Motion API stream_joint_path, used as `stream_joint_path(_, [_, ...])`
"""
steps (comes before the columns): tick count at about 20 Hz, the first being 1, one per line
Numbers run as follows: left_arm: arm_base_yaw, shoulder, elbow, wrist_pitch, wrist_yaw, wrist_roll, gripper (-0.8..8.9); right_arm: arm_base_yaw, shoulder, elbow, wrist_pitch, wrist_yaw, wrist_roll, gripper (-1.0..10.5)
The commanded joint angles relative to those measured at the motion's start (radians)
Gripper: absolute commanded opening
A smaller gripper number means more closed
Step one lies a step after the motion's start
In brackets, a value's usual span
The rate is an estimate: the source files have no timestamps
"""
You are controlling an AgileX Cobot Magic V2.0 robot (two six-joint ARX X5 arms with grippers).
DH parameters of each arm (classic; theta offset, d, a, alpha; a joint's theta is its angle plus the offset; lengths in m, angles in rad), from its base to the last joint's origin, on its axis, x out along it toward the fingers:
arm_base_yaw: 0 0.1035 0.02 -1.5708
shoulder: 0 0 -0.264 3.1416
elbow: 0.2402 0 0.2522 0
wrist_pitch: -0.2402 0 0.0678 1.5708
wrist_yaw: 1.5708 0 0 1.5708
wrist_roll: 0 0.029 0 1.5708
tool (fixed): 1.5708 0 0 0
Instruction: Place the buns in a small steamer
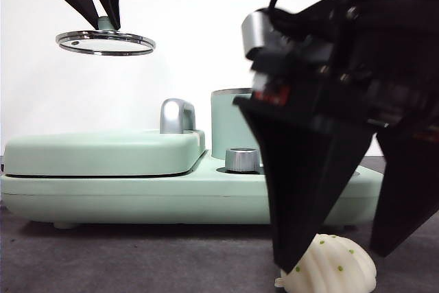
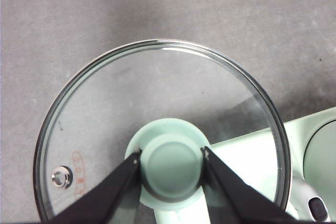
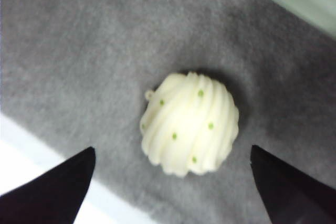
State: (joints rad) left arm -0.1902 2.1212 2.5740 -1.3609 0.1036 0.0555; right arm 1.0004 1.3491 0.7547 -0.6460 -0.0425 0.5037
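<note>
- Across the front view, the right tool (image 1: 353, 255) hangs large and dark at the right, its two black jaws spread wide and reaching down to either side of the ridged bun (image 1: 331, 267), which lies on the grey desk (image 1: 137, 259). One jaw tip sits just at the bun's near-left edge; the other stands apart on its right.
- Behind, the mint-green appliance (image 1: 137, 193) stands on the desk, with its flat lidded griddle section (image 1: 103, 152), a chrome handle (image 1: 177, 116) and a steel dial (image 1: 242, 159). The small steamer (image 1: 233, 125) rises at the back, partly hidden by the right arm; its top carries no lid.
- High at the upper left, the left tool (image 1: 105, 24) pinches the green knob (image 1: 105, 24) of the glass lid (image 1: 105, 42), holding it level in the air, well apart from the steamer.
- Left wrist view: the left tool (image 2: 171, 163) is pressed onto the round green knob (image 2: 171, 163), one jaw on each side. The steel-rimmed glass lid (image 2: 157, 77) spreads around it, with a small steam vent (image 2: 61, 176) near its rim. Through the glass show the grey desk (image 2: 157, 9) and a corner of the appliance (image 2: 247, 153).
- Right wrist view: the ridged bun (image 3: 190, 124), cream with small green dots, lies on the desk (image 3: 79, 51) between the jaws of the right tool (image 3: 173, 182), which are wide open and touch nothing here. The picture is slightly blurred.
</note>
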Motion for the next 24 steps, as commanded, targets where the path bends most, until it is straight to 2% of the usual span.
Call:
stream_joint_path(1, [-0.002, -0.001, 0.039, 0.02, 0.005, -0.008, 1.14, 0.01, 0.044, 0.008, 0.027, 0.018, 0.012, 3.6])
stream_joint_path(6, [-0.002, -0.001, 0.039, 0.02, 0.005, -0.008, 1.13, 0.01, 0.095, 0.008, 0.052, 0.018, 0.011, 1.9])
stream_joint_path(9, [-0.002, -0.001, 0.039, 0.02, 0.005, -0.008, 1.14, 0.01, 0.092, 0.03, 0.045, 0.009, 0.008, 1.9])
stream_joint_path(14, [-0.002, -0.001, 0.039, 0.02, 0.005, -0.008, 1.13, -0.014, 0.092, 0.278, -0.233, 0.01, -0.057, 1.9])
stream_joint_path(17, [-0.002, -0.001, 0.039, 0.021, 0.005, -0.008, 1.14, -0.082, 0.096, 0.484, -0.402, 0.01, -0.126, 1.9])
stream_joint_path(24, [-0.002, -0.001, 0.039, 0.021, 0.005, -0.008, 1.14, -0.348, 0.237, 0.867, -0.545, 0.01, -0.337, 1.9])
